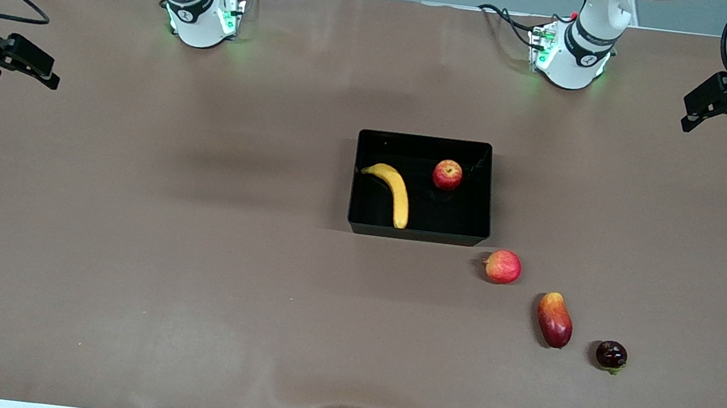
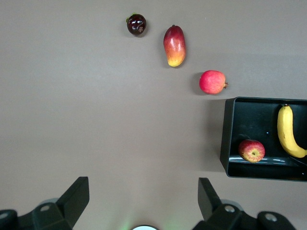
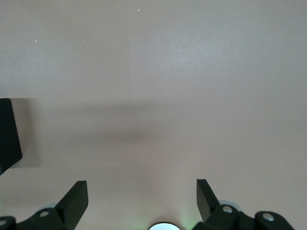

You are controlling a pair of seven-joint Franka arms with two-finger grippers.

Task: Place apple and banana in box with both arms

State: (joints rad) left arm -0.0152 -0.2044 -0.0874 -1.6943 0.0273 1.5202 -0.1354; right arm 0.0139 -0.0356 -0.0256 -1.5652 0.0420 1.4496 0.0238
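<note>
While your left gripper (image 2: 144,201) and right gripper (image 3: 142,201) waited with jaws wide above the table's (image 1: 192,245) ends, the apple (image 1: 447,174) and banana (image 1: 392,192) lay in the box (image 1: 417,233).

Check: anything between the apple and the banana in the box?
Nothing. Front view shows only bare black floor of the box between the apple and the banana; the two lie apart.

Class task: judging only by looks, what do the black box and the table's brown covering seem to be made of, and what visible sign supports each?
The box: probably moulded plastic with a glossy finish; its black floor mirrors the apple and carries light streaks.
The table covering: likely a matte brown sheet, perhaps vinyl or paper; it gives no sharp reflections and buckles slightly at the edge nearest the front camera.
</note>
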